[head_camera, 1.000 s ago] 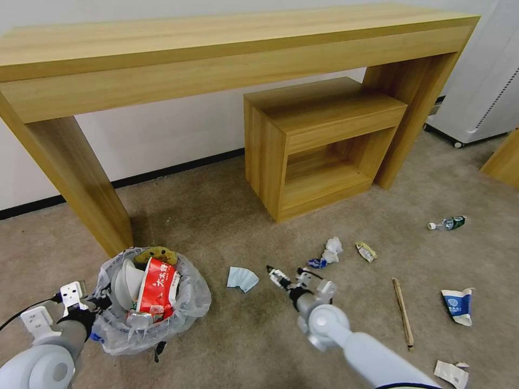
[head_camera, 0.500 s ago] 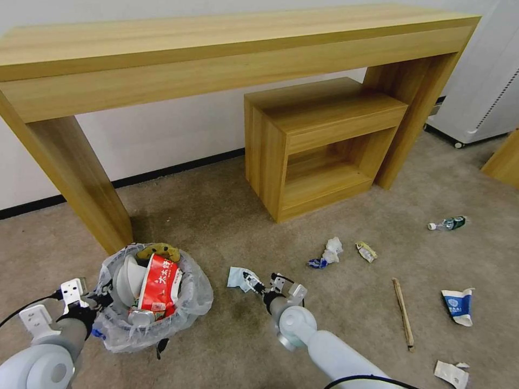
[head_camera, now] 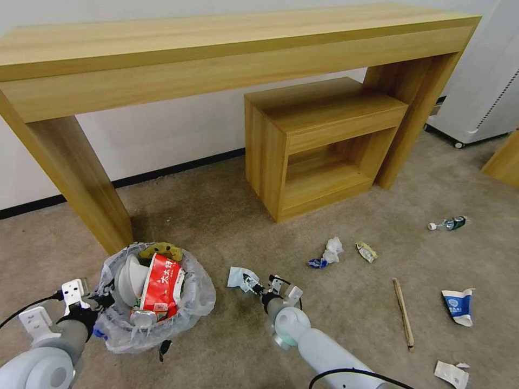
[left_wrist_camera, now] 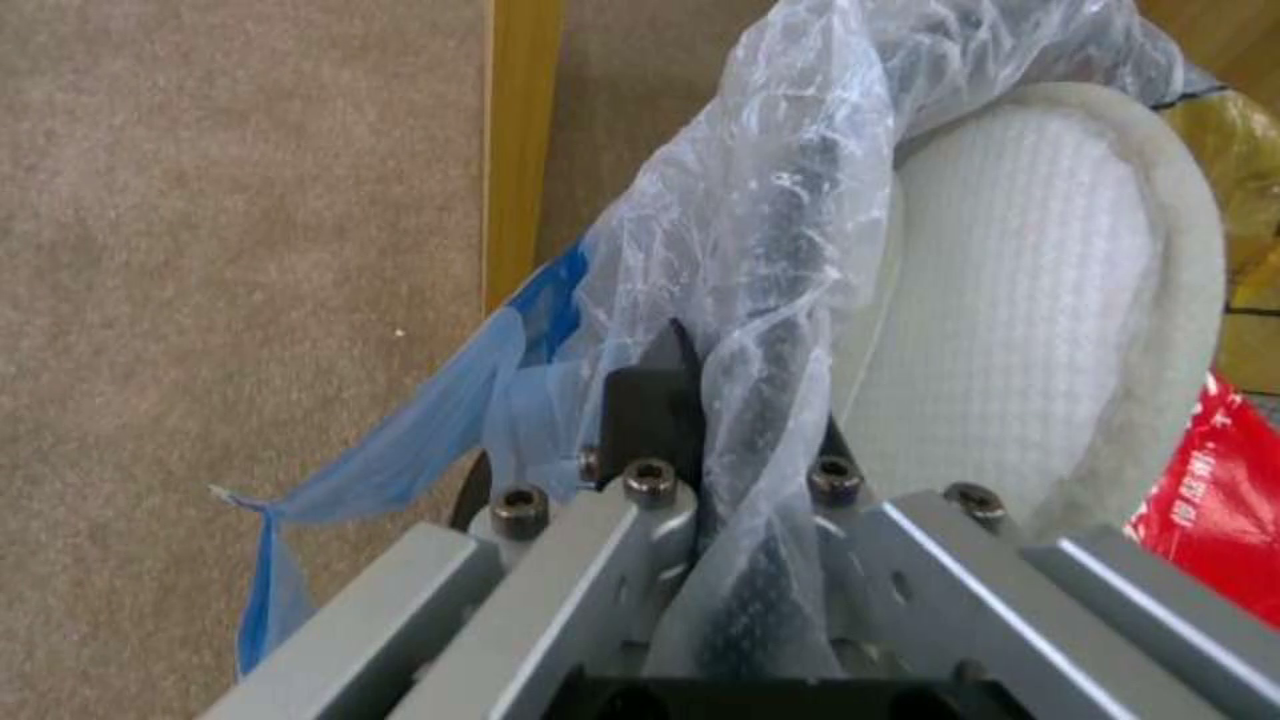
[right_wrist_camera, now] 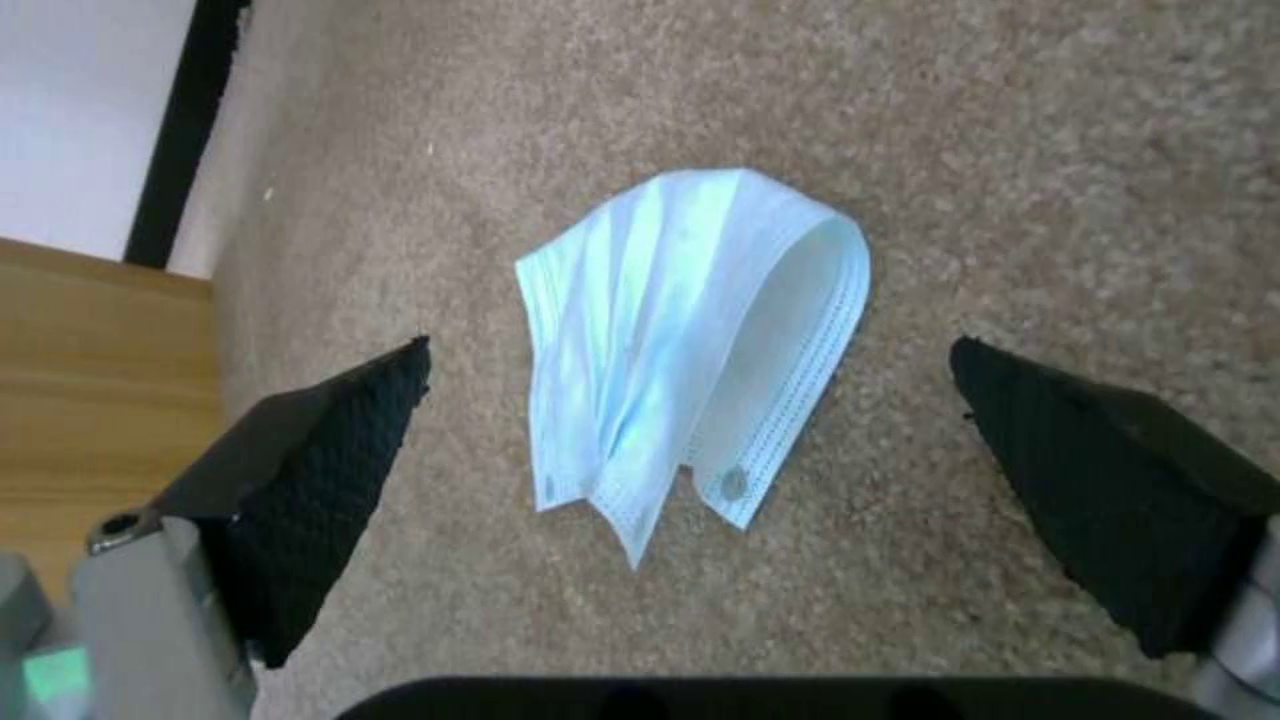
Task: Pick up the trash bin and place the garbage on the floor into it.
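Observation:
The trash bin (head_camera: pixel 162 310), lined with a clear crinkly bag, sits at the lower left and holds a white slipper (head_camera: pixel 128 281), a red wrapper (head_camera: pixel 162 283) and a can. My left gripper (head_camera: pixel 101 302) is shut on the bin's bagged rim (left_wrist_camera: pixel 747 400), with the slipper (left_wrist_camera: pixel 1014 300) just beyond it. A folded light-blue face mask (head_camera: pixel 238 276) lies on the beige carpet floor (head_camera: pixel 216 227). My right gripper (head_camera: pixel 258 284) is open right at it. In the right wrist view the mask (right_wrist_camera: pixel 667 300) lies between the two black fingertips (right_wrist_camera: pixel 347 440).
More garbage lies to the right: crumpled paper (head_camera: pixel 331 251), a small wrapper (head_camera: pixel 366 251), a wooden stick (head_camera: pixel 403 312), a blue-white carton (head_camera: pixel 458 305), a clear bottle (head_camera: pixel 447 222) and a paper scrap (head_camera: pixel 450 373). A desk leg (head_camera: pixel 81 178) stands behind the bin, a wooden cabinet (head_camera: pixel 319 146) farther back.
My right gripper has moved left across the carpet and now straddles the face mask. The bin in my left gripper has shifted slightly.

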Tool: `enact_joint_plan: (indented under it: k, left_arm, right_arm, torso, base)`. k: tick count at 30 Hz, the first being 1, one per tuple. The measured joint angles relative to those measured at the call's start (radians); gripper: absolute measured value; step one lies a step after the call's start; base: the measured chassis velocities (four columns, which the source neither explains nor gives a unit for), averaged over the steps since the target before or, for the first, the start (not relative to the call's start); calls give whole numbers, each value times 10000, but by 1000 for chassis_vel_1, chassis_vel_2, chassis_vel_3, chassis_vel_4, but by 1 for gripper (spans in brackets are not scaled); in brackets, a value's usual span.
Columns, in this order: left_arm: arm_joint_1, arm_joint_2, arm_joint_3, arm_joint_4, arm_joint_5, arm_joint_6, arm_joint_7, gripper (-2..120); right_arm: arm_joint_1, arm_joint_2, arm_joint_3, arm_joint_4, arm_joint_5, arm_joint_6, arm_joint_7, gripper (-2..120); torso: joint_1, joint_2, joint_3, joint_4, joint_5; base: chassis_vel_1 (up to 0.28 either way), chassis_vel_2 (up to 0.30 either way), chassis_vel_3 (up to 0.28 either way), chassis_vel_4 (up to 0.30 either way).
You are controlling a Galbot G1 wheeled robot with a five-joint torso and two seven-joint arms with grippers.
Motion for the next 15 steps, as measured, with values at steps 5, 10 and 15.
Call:
enact_joint_plan:
  k: [5, 10, 15]
  left_arm:
    - [-62, -47, 74, 85, 24, -36, 13, 1]
    - [-87, -62, 116, 143, 36, -93, 56, 1]
    - [-43, -60, 148, 55, 16, -118, 115, 1]
  right_arm:
    - [50, 130, -37, -144, -214, 93, -53, 89]
    - [176, 280, -80, -379, -415, 145, -136, 68]
    - [316, 454, -76, -706, -612, 156, -257, 58]
  torso:
    - [0, 0, 0, 0, -1]
    - [0, 0, 0, 0, -1]
    - [0, 0, 0, 1, -1]
  base:
    - [0, 0, 0, 0]
    - [0, 0, 0, 0]
    - [0, 0, 0, 0]
